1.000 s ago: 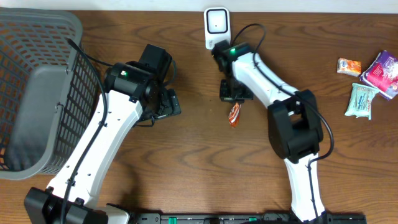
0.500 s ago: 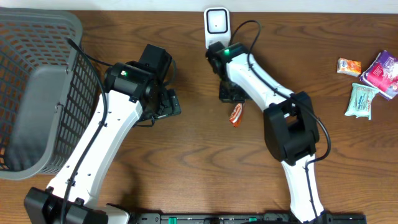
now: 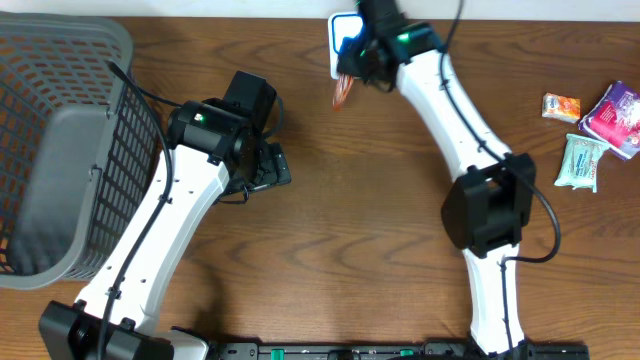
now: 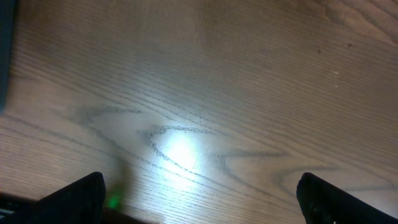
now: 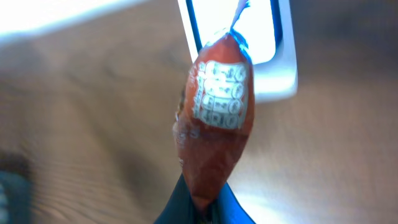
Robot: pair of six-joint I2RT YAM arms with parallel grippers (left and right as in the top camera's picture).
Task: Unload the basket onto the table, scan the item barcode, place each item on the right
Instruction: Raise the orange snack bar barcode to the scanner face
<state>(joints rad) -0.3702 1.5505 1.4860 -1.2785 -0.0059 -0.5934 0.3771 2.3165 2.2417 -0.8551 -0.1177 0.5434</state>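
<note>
**A:** Entry, right side. Where is the item?

**B:** The right arm (image 3: 450, 110) reaches to the 12 o'clock edge of the bench (image 3: 330, 260). The right jaws are pinched shut on one end of the red sachet (image 3: 342, 92), which is held clear of the wood. From overhead the sachet sits at the 7 o'clock corner of the white scanner (image 3: 345, 35), just beside it. I cannot tell whether they touch.

**A:** Wrist view?

**B:** The sachet (image 5: 214, 130) sticks up from the jaw tips, and the scanner's lit face (image 5: 283, 56) is behind its upper end. A white printed block faces the wrist camera. It is too blurred to read.

**A:** Left side?

**B:** The left arm (image 3: 190, 200) is parked at about 9 o'clock of the bench centre. The left jaws stand wide with nothing between them. Its wrist view shows wood grain (image 4: 249, 74), one glare patch and a small green glint.

**A:** Other objects?

**B:** There is a grey mesh basket (image 3: 60, 45) at 10 o'clock, close to the left arm. Three packets lie at 2 to 3 o'clock, well apart from both arms:
- an orange packet (image 3: 561, 107)
- a purple packet (image 3: 615, 115)
- a pale green packet (image 3: 583, 162), lying against the purple packet's lower edge
</note>
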